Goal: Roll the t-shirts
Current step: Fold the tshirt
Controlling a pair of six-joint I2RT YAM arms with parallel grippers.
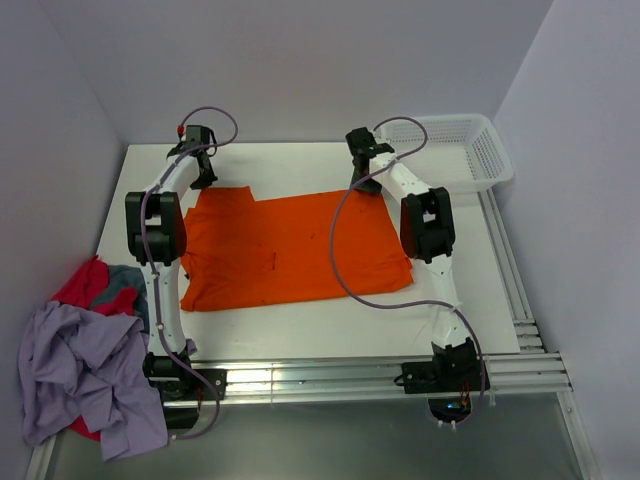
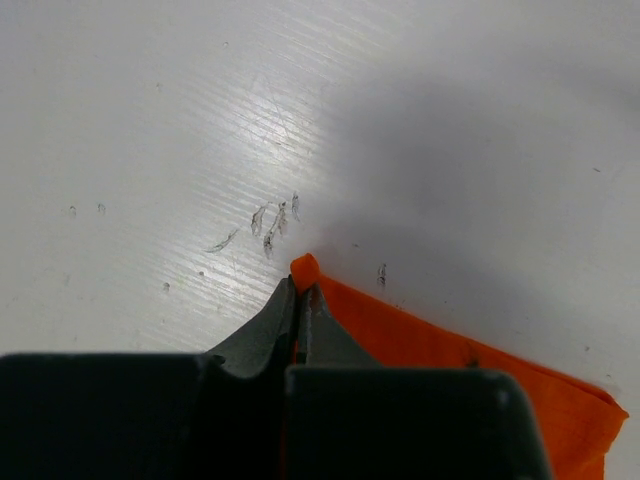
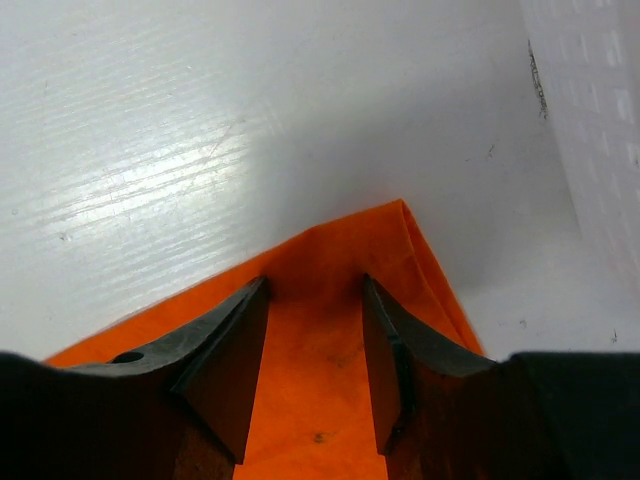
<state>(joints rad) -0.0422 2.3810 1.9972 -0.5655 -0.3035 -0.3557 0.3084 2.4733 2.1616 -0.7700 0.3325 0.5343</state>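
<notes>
A bright orange t-shirt [image 1: 290, 250] lies flat in the middle of the white table. My left gripper [image 1: 200, 168] is at its far left corner, shut on a pinch of the orange t-shirt [image 2: 400, 335]; a small orange fold sticks out past the fingertips. My right gripper [image 1: 362, 168] is at the far right corner, open, its fingers [image 3: 225, 350] straddling the orange t-shirt [image 3: 315, 340] near its corner. A pile of lavender [image 1: 85, 375], red [image 1: 85, 285] and grey-teal [image 1: 125, 285] t-shirts lies at the table's near left edge.
A white plastic basket [image 1: 455, 150] stands at the far right corner of the table. Grey walls close in at the back and sides. Aluminium rails [image 1: 330, 380] run along the near edge by the arm bases.
</notes>
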